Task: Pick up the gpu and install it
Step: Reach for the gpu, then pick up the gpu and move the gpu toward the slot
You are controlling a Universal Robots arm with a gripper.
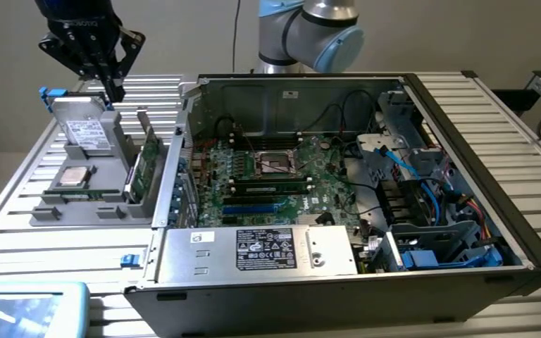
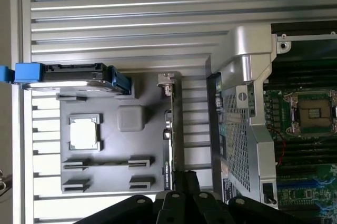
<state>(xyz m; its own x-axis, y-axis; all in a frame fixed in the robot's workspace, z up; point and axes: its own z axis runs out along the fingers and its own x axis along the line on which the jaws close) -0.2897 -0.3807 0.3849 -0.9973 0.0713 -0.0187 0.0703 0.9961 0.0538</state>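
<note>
Here our jaws are shut, holding nothing, poised above the grey tray (image 1: 64, 210). To pick well, we judge they must open, straddle the card's thin upper edge squarely and lift straight up. The gpu (image 2: 171, 129) stands on edge in the tray below them, untouched, just beside the open computer case (image 1: 327, 306).

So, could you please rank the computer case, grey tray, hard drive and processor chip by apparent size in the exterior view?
Largest to smallest:
1. computer case
2. grey tray
3. hard drive
4. processor chip, clearly the smallest
</note>
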